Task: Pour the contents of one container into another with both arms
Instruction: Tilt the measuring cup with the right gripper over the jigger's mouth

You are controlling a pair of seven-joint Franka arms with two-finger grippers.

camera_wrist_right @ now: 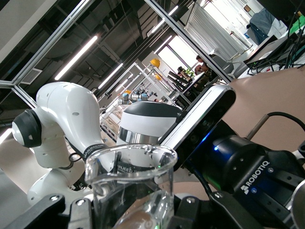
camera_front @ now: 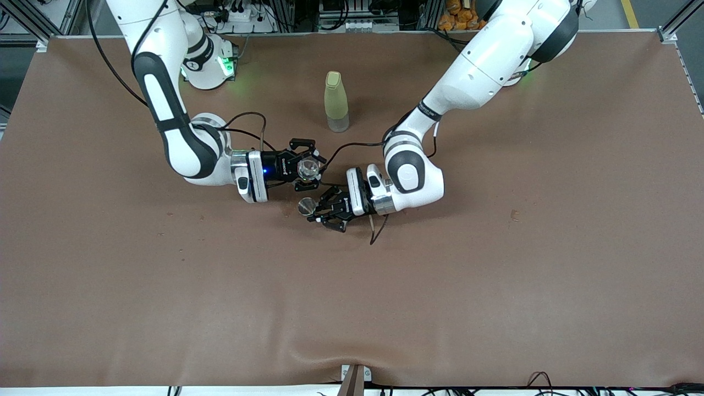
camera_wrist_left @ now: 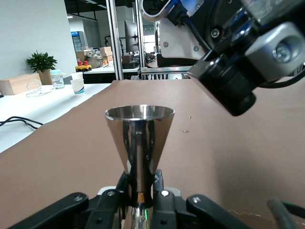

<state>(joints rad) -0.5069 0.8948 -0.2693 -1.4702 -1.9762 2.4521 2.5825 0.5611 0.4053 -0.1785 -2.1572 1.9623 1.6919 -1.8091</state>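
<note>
While left gripper (camera_front: 320,210) clamps metal cup (camera_front: 306,206), right gripper (camera_front: 311,169) clamps beaker (camera_front: 308,169) close above.

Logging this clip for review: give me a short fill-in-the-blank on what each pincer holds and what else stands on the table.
1. The left pincer is shut on a shiny metal ____ cup.
2. The right pincer is shut on a clear ____ beaker.
3. A pale yellow-green ____ stands upright on the table, farther from the front camera than both pincers.

Missing words: cone-shaped; glass; bottle
</note>
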